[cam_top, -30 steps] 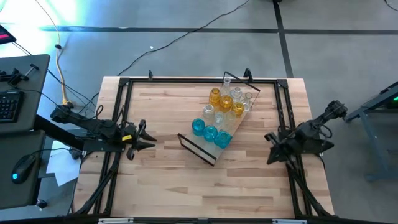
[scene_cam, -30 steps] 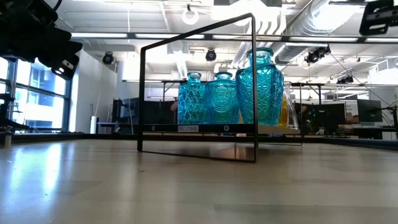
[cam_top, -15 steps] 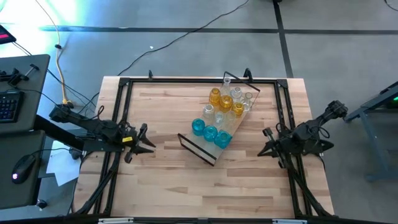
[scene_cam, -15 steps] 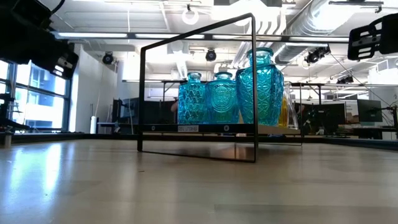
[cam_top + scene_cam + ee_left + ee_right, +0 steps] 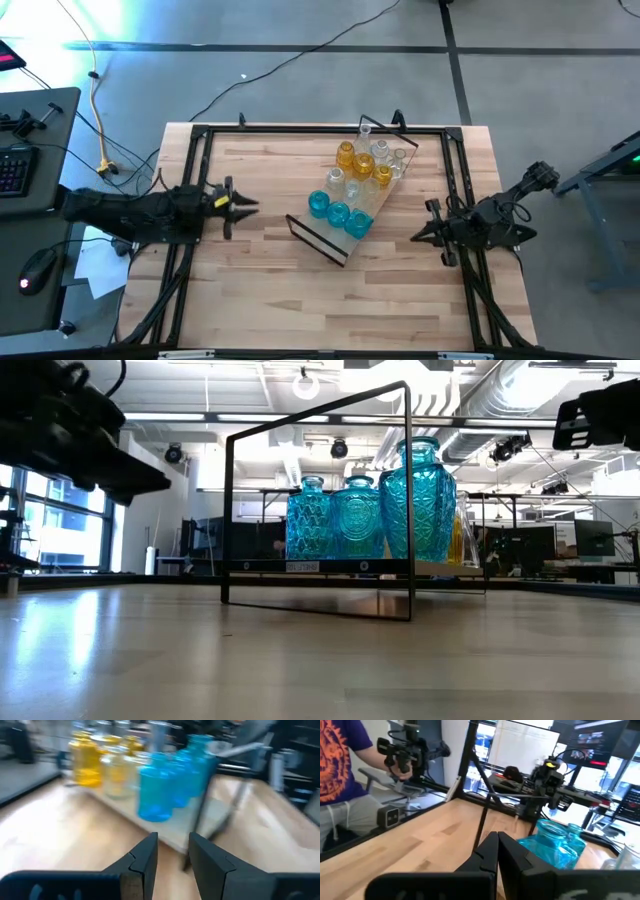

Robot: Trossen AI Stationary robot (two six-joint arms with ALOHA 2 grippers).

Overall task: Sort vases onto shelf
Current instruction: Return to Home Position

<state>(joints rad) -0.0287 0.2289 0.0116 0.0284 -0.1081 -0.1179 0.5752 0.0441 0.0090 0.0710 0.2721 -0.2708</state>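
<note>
- The shelf (image 5: 374, 200) is lying slantwise across the middle of the table (image 5: 270, 310). One black wire end is pointing near-left and the other far-right.
- Three blue vases (image 5: 339, 213) are standing in a row on the board at its near-left end.
- Three amber vases (image 5: 364, 166) are standing in a row farther along the board, toward the far-right end.
- The clear vases (image 5: 380, 150) are sitting on the same board. Three are standing between the blue and amber rows, and the others are standing at the far-right end.
- From table height, the blue row is showing just behind the near wire frame (image 5: 228, 520), and every vase is standing upright.
- The left gripper (image 5: 243, 205) is hovering over the table's left side, pointing right toward the shelf and well apart from it.
- In the left wrist view its fingers (image 5: 145, 856) are standing a little apart, released, with nothing between them.
- The right gripper (image 5: 418, 237) is hanging over the table's right side, pointing left, also well apart from the shelf.
- In the right wrist view its fingers (image 5: 487, 852) are pressing together, clenched on nothing.
</note>
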